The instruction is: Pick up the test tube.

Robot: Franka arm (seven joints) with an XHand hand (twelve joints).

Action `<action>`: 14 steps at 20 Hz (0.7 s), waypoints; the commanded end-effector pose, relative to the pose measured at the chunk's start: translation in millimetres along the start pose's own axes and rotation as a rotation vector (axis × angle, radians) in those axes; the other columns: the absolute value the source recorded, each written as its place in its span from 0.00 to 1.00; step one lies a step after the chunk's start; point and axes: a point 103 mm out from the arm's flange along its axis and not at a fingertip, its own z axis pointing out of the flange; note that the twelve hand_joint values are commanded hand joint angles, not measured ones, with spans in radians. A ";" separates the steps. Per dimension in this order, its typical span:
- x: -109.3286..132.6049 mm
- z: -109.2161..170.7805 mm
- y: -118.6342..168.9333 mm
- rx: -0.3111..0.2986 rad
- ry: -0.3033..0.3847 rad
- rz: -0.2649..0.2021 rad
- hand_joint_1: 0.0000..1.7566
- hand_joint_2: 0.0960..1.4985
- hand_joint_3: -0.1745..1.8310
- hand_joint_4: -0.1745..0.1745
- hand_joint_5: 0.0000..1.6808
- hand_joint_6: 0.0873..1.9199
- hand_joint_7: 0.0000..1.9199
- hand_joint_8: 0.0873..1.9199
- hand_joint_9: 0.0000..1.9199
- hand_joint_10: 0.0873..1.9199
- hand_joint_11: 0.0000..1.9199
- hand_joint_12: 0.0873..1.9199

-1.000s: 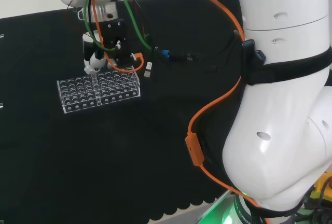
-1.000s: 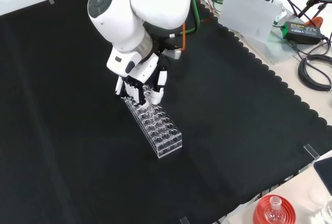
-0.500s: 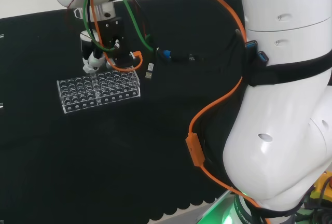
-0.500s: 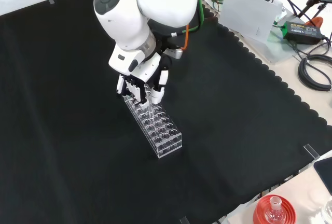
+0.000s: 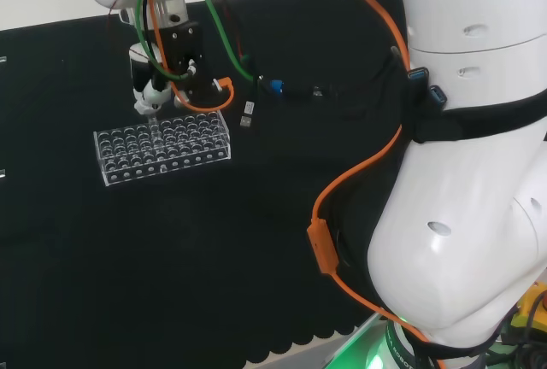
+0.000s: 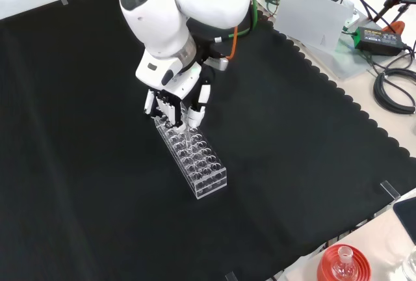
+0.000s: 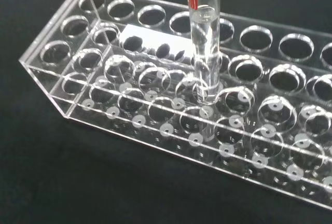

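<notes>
Hand (image 6: 174,102) of mine pinches the test tube (image 7: 205,53) near its top, fingers curled round it, w/ the tube upright but not yet clear of its hole; its base hangs partway inside the clear rack (image 6: 193,159) on the black-clothed worktop (image 6: 312,164).

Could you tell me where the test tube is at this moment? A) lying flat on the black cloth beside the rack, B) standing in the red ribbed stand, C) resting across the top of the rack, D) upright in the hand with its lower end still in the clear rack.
D: the test tube stands upright from the hand, its rounded lower end still inside the rack.
</notes>
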 end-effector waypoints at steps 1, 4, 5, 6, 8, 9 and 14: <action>-0.6 -18.7 -6.8 -0.017 -0.022 -0.009 0.81 0.68 0.00 0.00 0.74 0.26 0.71 0.32 0.67 0.11 0.31 0.66; -1.6 -31.0 -10.1 -0.031 -0.030 -0.012 0.81 0.68 0.00 0.00 0.75 0.24 0.71 0.31 0.68 0.08 0.31 0.66; -1.9 -35.5 -10.7 -0.036 -0.033 -0.012 0.81 0.68 0.00 0.00 0.75 0.24 0.71 0.31 0.68 0.08 0.31 0.66; -2.2 -39.7 -11.5 -0.039 -0.037 -0.011 0.81 0.68 0.00 0.00 0.75 0.24 0.71 0.31 0.68 0.08 0.31 0.66; -2.3 -48.7 -13.4 -0.048 -0.046 -0.012 0.81 0.68 0.00 0.00 0.75 0.24 0.71 0.31 0.68 0.08 0.31 0.66; -2.5 -53.3 -14.7 -0.053 -0.051 -0.012 0.81 0.68 0.00 0.00 0.75 0.24 0.71 0.31 0.69 0.08 0.31 0.66; -3.4 -77.3 -23.2 -0.078 -0.067 -0.016 0.81 0.68 0.00 0.00 0.75 0.23 0.72 0.31 0.69 0.07 0.31 0.66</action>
